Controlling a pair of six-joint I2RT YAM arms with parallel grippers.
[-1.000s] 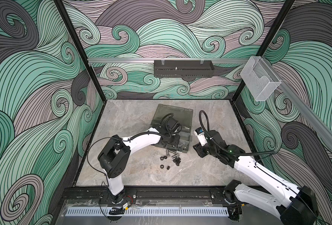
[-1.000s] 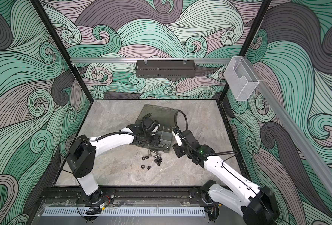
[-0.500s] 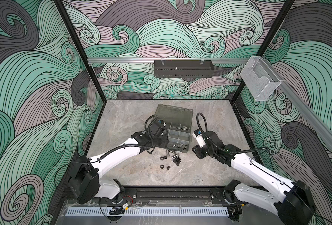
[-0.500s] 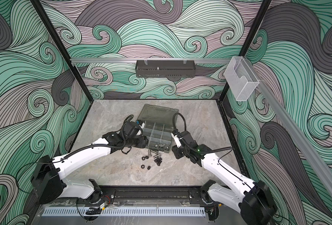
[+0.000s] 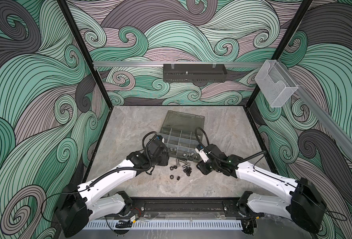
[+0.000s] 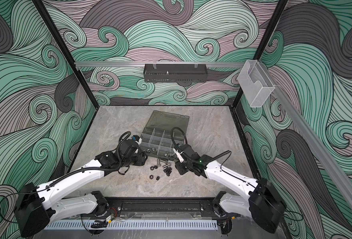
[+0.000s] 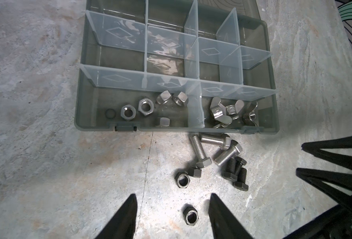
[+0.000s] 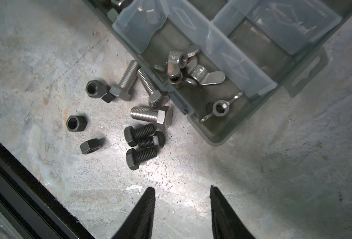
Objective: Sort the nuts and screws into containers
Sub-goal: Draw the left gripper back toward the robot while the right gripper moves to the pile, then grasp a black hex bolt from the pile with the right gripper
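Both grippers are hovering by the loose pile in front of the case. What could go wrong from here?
1. The black nut lies well below the open left gripper's fingers; closing on it once down there may flick it away.
2. The black bolts lie touching; the right gripper may catch two.
3. Both grippers work one small pile and could collide.

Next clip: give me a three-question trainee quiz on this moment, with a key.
1. How many silver hex-head screws lie on the marble table?
2. True or false: the silver wing nuts sit inside a cell of the smoky grey plastic organiser case.
3. In the left wrist view, what appears between the fingers of the open left gripper? A) black metal hex nut; B) silver screw; C) wing nut.
Key: 1 three; 2 true; 3 A.
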